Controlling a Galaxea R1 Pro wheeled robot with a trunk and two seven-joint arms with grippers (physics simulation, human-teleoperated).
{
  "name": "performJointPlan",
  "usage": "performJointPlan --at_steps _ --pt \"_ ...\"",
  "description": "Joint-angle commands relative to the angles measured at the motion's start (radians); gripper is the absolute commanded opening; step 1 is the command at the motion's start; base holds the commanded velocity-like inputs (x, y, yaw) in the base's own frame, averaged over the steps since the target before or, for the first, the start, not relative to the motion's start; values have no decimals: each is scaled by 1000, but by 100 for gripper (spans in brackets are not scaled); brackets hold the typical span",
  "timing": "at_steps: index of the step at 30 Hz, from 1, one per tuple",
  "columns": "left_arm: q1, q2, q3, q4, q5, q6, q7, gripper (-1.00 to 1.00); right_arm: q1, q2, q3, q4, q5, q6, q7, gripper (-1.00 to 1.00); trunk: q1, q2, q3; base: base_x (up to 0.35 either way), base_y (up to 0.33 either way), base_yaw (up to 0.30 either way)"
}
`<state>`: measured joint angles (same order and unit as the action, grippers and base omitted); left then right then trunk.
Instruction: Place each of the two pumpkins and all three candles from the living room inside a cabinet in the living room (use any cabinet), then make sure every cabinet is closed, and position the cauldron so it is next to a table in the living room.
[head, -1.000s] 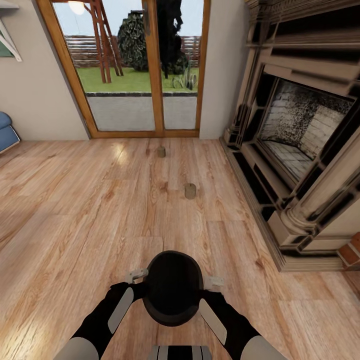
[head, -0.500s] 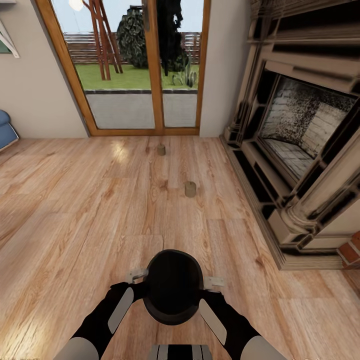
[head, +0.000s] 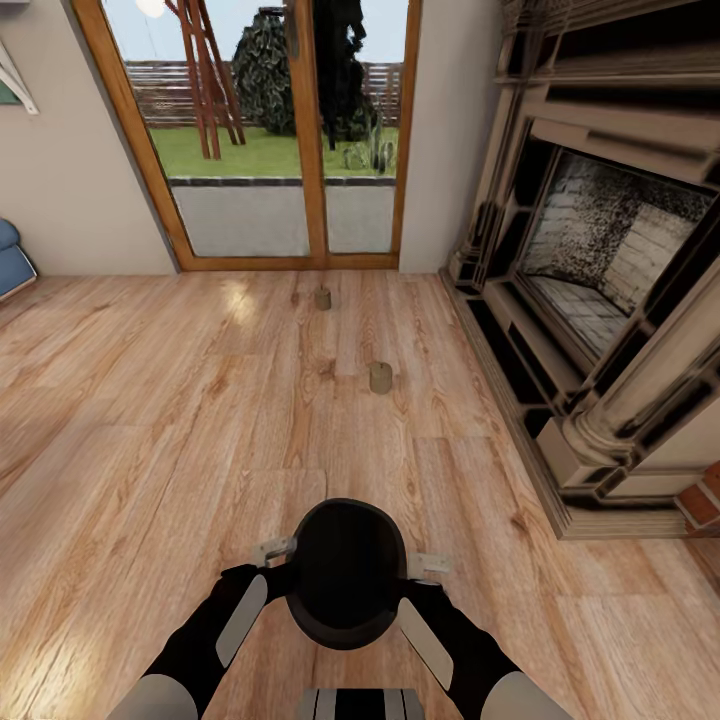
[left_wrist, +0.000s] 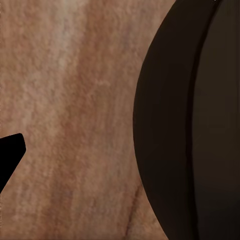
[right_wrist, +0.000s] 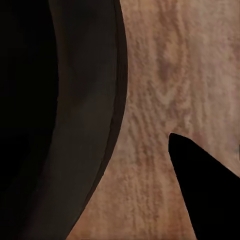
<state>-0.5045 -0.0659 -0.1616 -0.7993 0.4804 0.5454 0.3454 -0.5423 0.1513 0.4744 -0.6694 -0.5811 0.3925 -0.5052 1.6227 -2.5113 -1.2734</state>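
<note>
The black round cauldron (head: 345, 575) hangs just in front of my trunk, held between both arms over the wooden floor. My left gripper (head: 272, 550) grips its left side and my right gripper (head: 428, 565) its right side. The left wrist view shows the cauldron's dark wall (left_wrist: 195, 125) beside one black fingertip (left_wrist: 9, 150). In the right wrist view the wall (right_wrist: 55, 115) sits beside a black finger (right_wrist: 205, 185). Two short beige candles stand on the floor ahead, one nearer (head: 380, 378) and one farther by the door (head: 322, 298). The pumpkins and the cabinet are out of view.
A large stone fireplace (head: 600, 280) with a raised hearth runs along the right. A wood-framed glass door (head: 270, 130) closes the far wall. A blue seat edge (head: 12, 258) shows at far left. Open plank floor lies between me and the candles.
The whole picture has shifted slightly, so the camera has moved a little. The cauldron stays in the same place between my grippers.
</note>
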Motion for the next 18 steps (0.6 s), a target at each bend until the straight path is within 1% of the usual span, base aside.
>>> performJointPlan --at_steps 1,18 --pt "0 0 -3 -1 6 4 10 100 -1 -1 4 -2 -4 5 -10 -100 0 0 -1 0 0 0" --pt "0 0 -3 -1 5 3 10 100 -1 -1 4 -3 -3 5 -9 -100 0 0 -1 0 0 0"
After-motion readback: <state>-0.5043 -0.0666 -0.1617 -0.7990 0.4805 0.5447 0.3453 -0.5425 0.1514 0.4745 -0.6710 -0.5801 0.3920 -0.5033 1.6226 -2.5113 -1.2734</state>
